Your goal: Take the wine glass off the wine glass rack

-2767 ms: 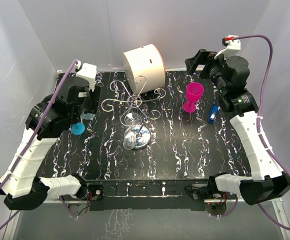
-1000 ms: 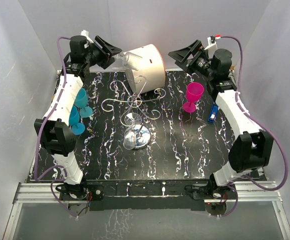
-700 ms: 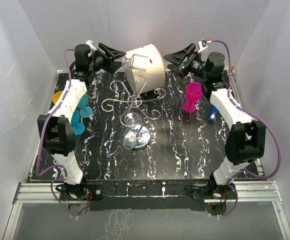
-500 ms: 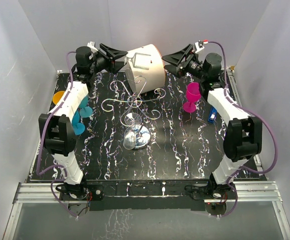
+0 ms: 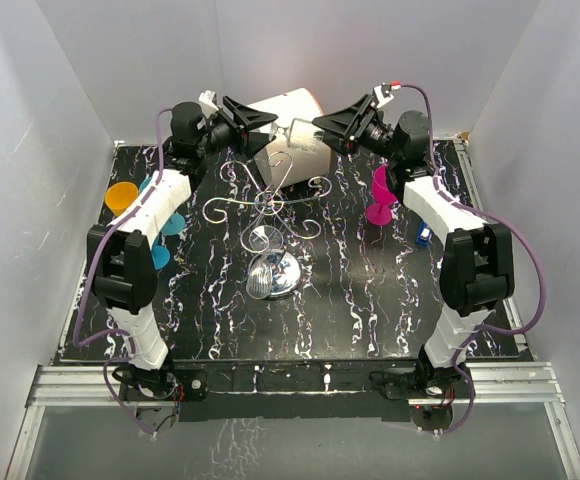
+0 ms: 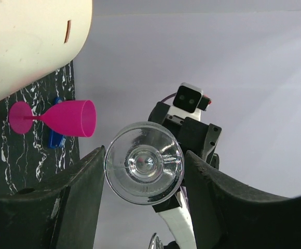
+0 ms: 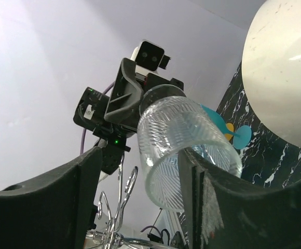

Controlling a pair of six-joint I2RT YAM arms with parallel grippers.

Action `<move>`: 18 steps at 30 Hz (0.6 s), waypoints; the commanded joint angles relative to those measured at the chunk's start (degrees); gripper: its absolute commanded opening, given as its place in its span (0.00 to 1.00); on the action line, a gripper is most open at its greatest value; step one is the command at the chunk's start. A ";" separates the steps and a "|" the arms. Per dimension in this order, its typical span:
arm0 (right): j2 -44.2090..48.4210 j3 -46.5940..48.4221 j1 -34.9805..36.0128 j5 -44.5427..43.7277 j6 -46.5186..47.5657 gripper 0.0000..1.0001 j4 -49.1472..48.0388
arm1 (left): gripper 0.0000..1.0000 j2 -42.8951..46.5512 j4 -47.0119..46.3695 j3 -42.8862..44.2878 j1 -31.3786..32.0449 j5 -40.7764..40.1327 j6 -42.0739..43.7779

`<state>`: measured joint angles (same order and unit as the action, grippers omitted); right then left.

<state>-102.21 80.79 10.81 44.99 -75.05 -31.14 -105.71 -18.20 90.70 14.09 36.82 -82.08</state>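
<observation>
- The wine glass (image 5: 295, 135) is hanging in the air above the back of the rack (image 5: 270, 205). It is lying on its side between the two grippers, clear of the wire scrolls.
- The left gripper (image 5: 266, 130) is holding it, fingers pressing in on either side at what looks like the stem end. The ribbed bowl is pointing toward the right arm.
- The right gripper (image 5: 322, 130) is standing wide, its fingers flanking the bowl. The right wrist view shows a gap on one side, so it is not gripping yet.
- Over the last second both arms have been closing in on each other, and the glass has been travelling from left of the white drum (image 5: 292, 100) to just in front of it. This looks like a hand-over, and the lift off the rack appears done.
- Around it, a pink glass (image 5: 382, 195) is standing on the desk (image 5: 370, 300) under the right arm, with a small blue object (image 5: 423, 235) beside it. Blue glasses (image 5: 165, 220) and an orange cup (image 5: 120, 195) are sitting at the left edge.
- The rack's top scroll is reaching up just below the glass and could snag it on any downward move. The drum is crowding it from behind.
</observation>
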 commanded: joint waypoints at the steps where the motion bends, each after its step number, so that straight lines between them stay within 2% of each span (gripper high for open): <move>1: 0.84 0.89 0.73 0.57 -1.50 0.55 -6.61 | 0.00 3.34 -4.26 -0.01 0.81 1.94 -0.63; 9: 2.10 -2.55 0.88 0.41 -7.56 0.08 -12.59 | 0.00 5.43 -5.48 -1.63 1.30 2.36 0.72; 10: 2.97 -3.22 0.84 0.13 -8.38 0.02 -13.10 | 0.05 6.02 -5.99 -2.19 1.25 2.12 1.03; 14: 5.82 -6.40 0.29 -1.71 -10.28 0.00 -14.01 | 0.48 7.74 -2.89 -1.74 1.17 1.32 5.40; 15: 6.53 -7.15 0.13 -2.22 -10.31 0.00 -14.02 | 0.67 8.13 -1.44 -1.33 1.08 1.11 6.89; 16: 7.06 -8.00 -0.09 -2.68 -10.24 0.00 -13.89 | 0.93 8.35 -0.11 -0.92 0.83 0.86 8.33; 17: 7.64 -8.61 -0.44 -3.24 -9.95 0.00 -13.49 | 0.98 8.68 1.23 -0.55 0.39 0.87 9.67; 18: 8.31 -9.31 -0.82 -3.84 -9.40 0.00 -12.83 | 0.99 8.93 2.44 -0.23 -0.19 0.83 10.82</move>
<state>-99.29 72.95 11.25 44.34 -84.84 -39.42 -103.18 -18.46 87.99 15.11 37.26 -77.62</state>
